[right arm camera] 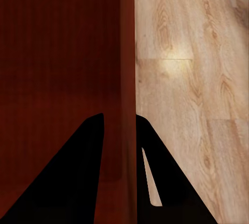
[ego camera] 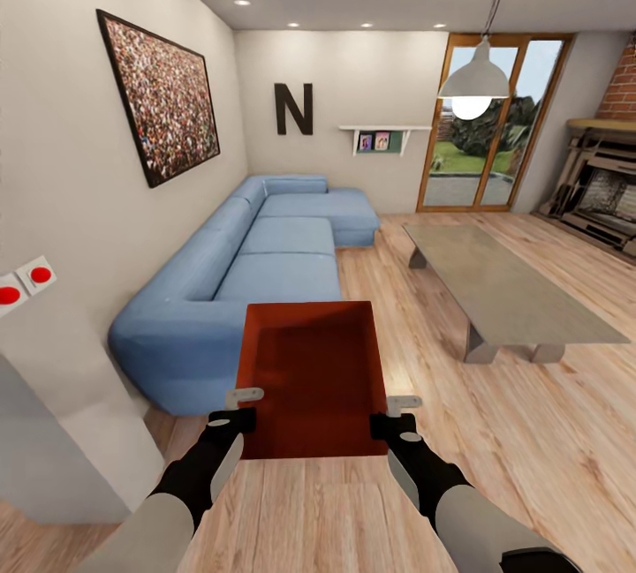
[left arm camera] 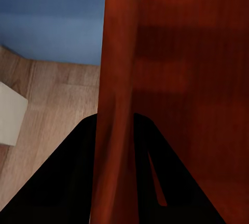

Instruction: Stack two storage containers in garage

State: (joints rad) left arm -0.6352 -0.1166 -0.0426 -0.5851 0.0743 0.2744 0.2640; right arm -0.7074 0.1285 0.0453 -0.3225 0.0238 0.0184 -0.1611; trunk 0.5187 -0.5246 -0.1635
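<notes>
Between the two arms, over the wood floor [ego camera: 495,432] beside the sofa [ego camera: 256,273], hangs the container [ego camera: 311,374], long axis pointing ahead, left gripper [ego camera: 237,414] and right gripper [ego camera: 393,418] each pinching a side wall.

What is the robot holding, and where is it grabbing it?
An orange-red storage container: the left gripper pinches its left side wall, the right gripper its right side wall.

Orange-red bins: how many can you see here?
1. The storage container is held off the wood floor beside the blue sofa, left gripper and right gripper clamping opposite walls. A second may be hidden.
</notes>
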